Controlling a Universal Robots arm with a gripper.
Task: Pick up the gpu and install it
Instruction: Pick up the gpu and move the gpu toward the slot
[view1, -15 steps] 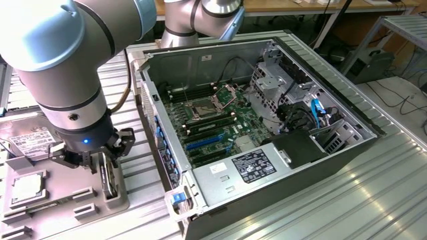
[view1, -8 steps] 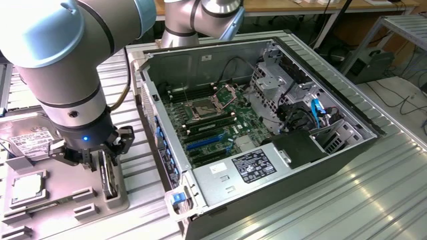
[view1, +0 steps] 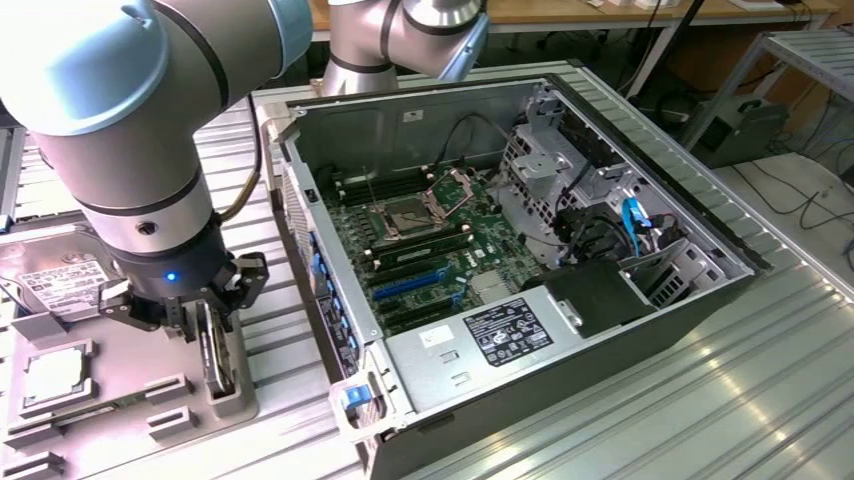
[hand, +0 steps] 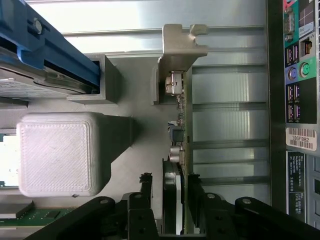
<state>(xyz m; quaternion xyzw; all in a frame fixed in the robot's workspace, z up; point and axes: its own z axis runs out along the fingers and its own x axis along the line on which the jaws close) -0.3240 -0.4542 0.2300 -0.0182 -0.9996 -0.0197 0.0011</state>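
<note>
Entry: gpu (hand: 179, 120), stood on its long edge in a slotted grey holder (view1: 230, 402) on the parts tray (view1: 127, 445), just beside the open computer case (view1: 667, 175). Its silver end bracket (hand: 183, 46) sits well beyond the fingers. Gripper (view1: 200, 318): jaws partly open and straddling the card. One black finger (hand: 146, 192) stands on the fan side with a sliver of gap; the other is against or very near the board side. No firm clamp is evident. Risks, as judged: uneven closing could shove the card sideways in its slot. The fan face offers a poor seat for a pad. A long stretch of card overhangs towards the bracket, so it may tilt on lifting, and how much lies behind the fingers is hidden. The bracket's bent tab could snag the holder wall. Clearances: free space above. The case wall is close on the exterior view's right. A hard drive (view1: 56, 282), a CPU (view1: 54, 372) and a white printed block (hand: 55, 152) crowd the other side. Blue expansion slots (view1: 407, 285) lie near the case's rear wall.
</note>
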